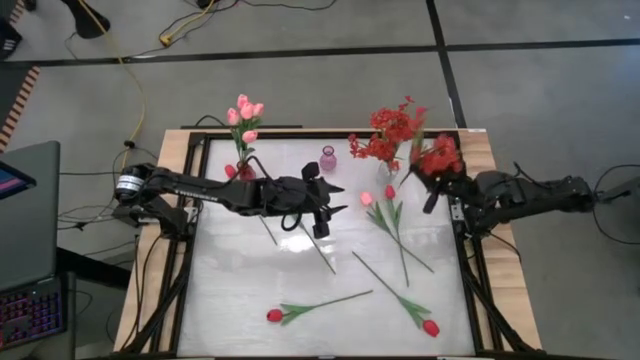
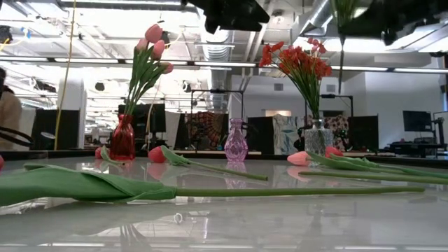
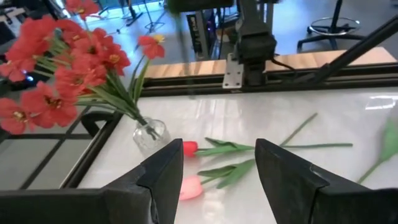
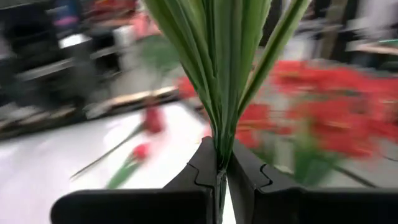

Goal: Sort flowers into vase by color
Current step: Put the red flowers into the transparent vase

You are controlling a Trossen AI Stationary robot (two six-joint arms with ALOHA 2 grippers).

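A red vase (image 1: 244, 171) at the far left holds pale pink tulips (image 1: 243, 113). A clear vase (image 3: 149, 134) holds red blossoms (image 1: 385, 130). Between them stands a purple vase (image 1: 328, 158) with no flowers in it. Loose on the table lie a pink tulip (image 3: 191, 186), a red tulip (image 3: 189, 148) beside it, and two red tulips (image 1: 275, 315) (image 1: 431, 327) near the front. My left gripper (image 3: 219, 168) hovers open over mid-table, its fingers pointing toward the pink and red tulips. My right gripper (image 4: 221, 177) is shut on a spray of red blossoms (image 1: 440, 158) at the far right edge. My right gripper pinches the spray's bunched green stems and leaves (image 4: 221, 134) between its two fingers. The fingers lie about level and across the stems. The spray stands out from the fingers, lifted clear of the table, its red blossoms next to the clear vase's bunch.
The green stems (image 1: 320, 255) of two more red tulips lie on the white table near the middle. A black frame (image 1: 470, 270) runs along the table's edges. A laptop (image 1: 25, 200) sits off the left side.
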